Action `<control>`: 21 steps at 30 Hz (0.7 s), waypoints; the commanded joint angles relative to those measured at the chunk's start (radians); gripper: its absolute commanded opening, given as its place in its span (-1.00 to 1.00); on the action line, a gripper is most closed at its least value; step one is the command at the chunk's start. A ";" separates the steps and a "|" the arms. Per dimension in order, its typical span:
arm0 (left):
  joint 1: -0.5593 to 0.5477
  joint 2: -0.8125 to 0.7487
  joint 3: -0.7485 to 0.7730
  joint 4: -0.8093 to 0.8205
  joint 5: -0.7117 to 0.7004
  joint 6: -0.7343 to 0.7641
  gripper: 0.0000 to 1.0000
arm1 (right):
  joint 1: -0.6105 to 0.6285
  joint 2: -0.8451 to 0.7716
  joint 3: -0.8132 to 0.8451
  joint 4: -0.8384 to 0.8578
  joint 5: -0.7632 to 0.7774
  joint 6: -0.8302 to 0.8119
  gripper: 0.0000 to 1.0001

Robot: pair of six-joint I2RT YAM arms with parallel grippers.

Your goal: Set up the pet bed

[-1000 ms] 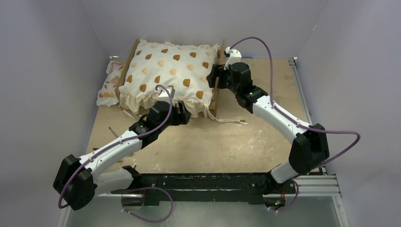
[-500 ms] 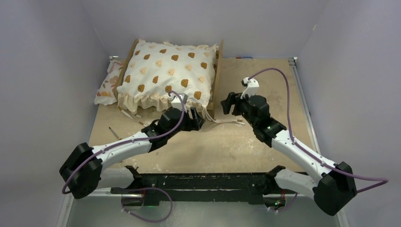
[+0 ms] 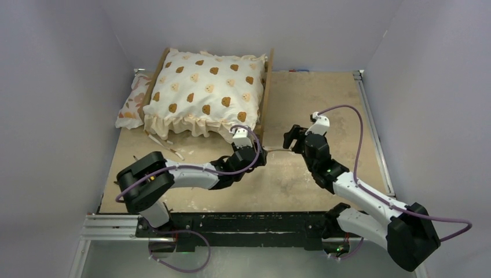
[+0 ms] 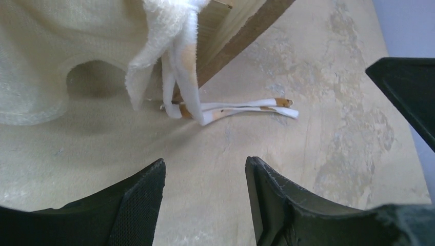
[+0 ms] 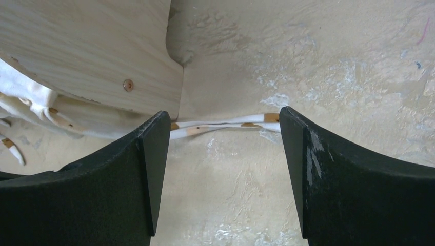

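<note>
Now: the floral pillow (image 3: 131,104) lies at the far left of the tabletop (image 3: 324,98), just beside the pet bed (image 3: 267,87). The bed sits at the back left, close to the rear wall. The bear-print cushion (image 3: 202,92) lies on it, with its ruffle hanging over the near end. The left tool (image 4: 205,169) is low over the tabletop off the bed's near right corner — jaws spread, nothing between them. The cushion ties (image 4: 246,106) lie flat on the tabletop just ahead of it. The right tool (image 5: 223,117) faces the same ties from the other side — jaws wide apart, gripping nothing.
</note>
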 commanded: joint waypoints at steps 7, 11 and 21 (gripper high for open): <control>-0.024 0.177 0.143 0.134 -0.200 -0.062 0.02 | -0.001 0.000 -0.023 0.102 0.069 0.057 0.59; -0.024 0.232 0.188 0.120 -0.242 -0.066 -0.05 | 0.000 -0.009 -0.028 0.104 0.075 0.059 0.60; -0.023 0.290 0.209 0.101 -0.292 -0.099 -0.19 | 0.000 -0.006 -0.028 0.111 0.062 0.057 0.61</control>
